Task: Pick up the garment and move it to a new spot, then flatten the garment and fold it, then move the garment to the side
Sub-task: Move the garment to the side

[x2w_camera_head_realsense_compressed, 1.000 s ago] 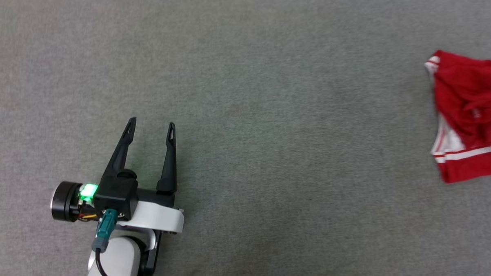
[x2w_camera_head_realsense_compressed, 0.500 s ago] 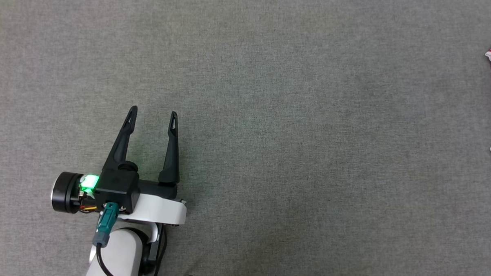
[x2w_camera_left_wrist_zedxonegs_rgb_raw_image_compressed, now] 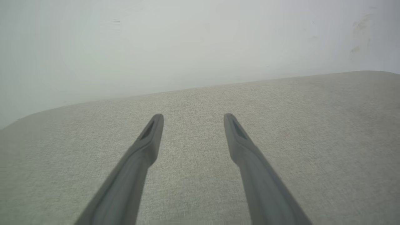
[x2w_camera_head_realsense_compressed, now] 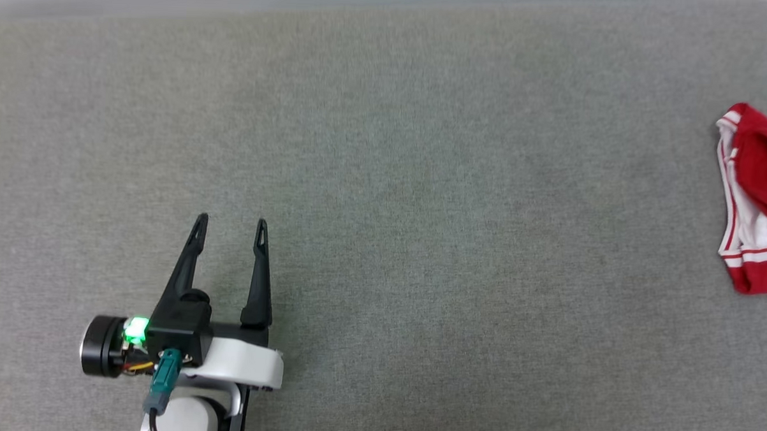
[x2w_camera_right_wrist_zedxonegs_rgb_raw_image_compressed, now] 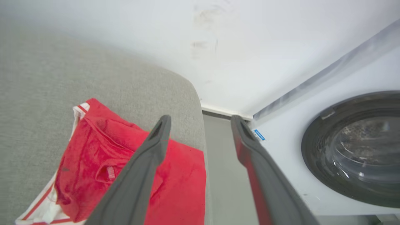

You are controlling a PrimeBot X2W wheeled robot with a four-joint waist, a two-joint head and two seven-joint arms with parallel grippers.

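The garment (x2w_camera_head_realsense_compressed: 757, 203) is a red shirt with white, red-striped trim, lying bunched at the far right edge of the grey padded surface (x2w_camera_head_realsense_compressed: 423, 178) in the head view. In the right wrist view the garment (x2w_camera_right_wrist_zedxonegs_rgb_raw_image_compressed: 103, 156) lies below and left of my right gripper (x2w_camera_right_wrist_zedxonegs_rgb_raw_image_compressed: 200, 120), whose fingers stand apart with nothing between them, above the surface's right edge. My left gripper (x2w_camera_head_realsense_compressed: 230, 221) hovers open and empty at the lower left of the head view, far from the garment. The left wrist view shows my left gripper (x2w_camera_left_wrist_zedxonegs_rgb_raw_image_compressed: 193, 116) spread over bare grey fabric.
A white washing machine (x2w_camera_right_wrist_zedxonegs_rgb_raw_image_compressed: 350, 150) with a dark round door stands right of the padded surface, across a narrow floor gap (x2w_camera_right_wrist_zedxonegs_rgb_raw_image_compressed: 225, 175). A white wall (x2w_camera_right_wrist_zedxonegs_rgb_raw_image_compressed: 250, 47) runs behind the surface. Wide bare fabric lies between the left gripper and the garment.
The head camera has shifted, so the garment's place in view changed. The garment now lies on the surface with my right gripper open above it. My left gripper stays open.
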